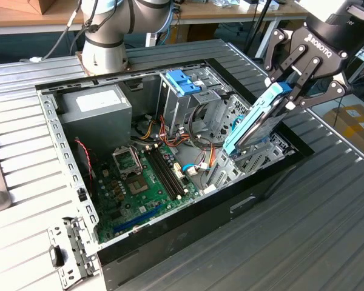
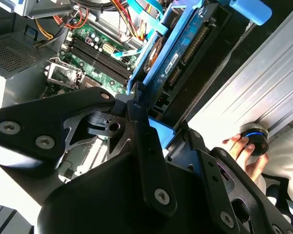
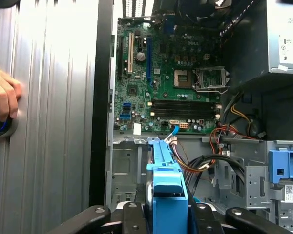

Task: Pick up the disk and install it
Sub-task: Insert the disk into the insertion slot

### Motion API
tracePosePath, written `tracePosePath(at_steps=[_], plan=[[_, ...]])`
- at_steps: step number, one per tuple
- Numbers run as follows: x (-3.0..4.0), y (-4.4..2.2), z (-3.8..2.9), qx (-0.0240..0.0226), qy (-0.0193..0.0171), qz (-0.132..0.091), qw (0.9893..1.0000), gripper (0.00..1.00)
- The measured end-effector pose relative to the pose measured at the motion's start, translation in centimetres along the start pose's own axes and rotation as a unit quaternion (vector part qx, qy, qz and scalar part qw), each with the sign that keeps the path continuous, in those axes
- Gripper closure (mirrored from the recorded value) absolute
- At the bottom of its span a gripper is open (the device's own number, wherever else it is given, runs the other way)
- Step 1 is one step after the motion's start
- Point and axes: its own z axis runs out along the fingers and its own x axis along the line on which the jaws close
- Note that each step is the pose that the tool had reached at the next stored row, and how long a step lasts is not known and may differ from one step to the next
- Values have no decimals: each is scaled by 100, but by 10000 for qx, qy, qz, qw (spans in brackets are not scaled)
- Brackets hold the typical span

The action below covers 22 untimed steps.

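gripper (image 1: pixel 289 98) clamped narrowly on the tilted disk (image 1: pixel 255 124), its lower end over the open computer case (image 1: pixel 188 227).

disk (image 3: pixel 167 195): near end cut by edge | hand (image 3: pixel 2 95): wrist cut off

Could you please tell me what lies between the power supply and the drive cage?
Red, yellow and orange cables lie in the gap between the power supply and the drive cage, as the exterior view shows.
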Motion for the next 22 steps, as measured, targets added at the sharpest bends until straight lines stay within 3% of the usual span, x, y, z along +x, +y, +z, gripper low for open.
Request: tracePosePath(at_steps=[8, 9, 10, 13, 14, 15, 17, 22], plan=[[0, -3, 3, 0, 3, 0, 10000, 63], [-1, -2, -11, 1, 2, 0, 10000, 63], [-12, 5, -89, 0, 2, 0, 10000, 63], [-16, -83, -125, -10, 4, -10, 10000, 63], [-24, -76, -209, -10, 4, -10, 10000, 63], [-27, -74, -236, -10, 5, -10, 10000, 63], [-30, -70, -274, -10, 5, -10, 10000, 63], [-28, -69, -287, -10, 4, -10, 10000, 63]])
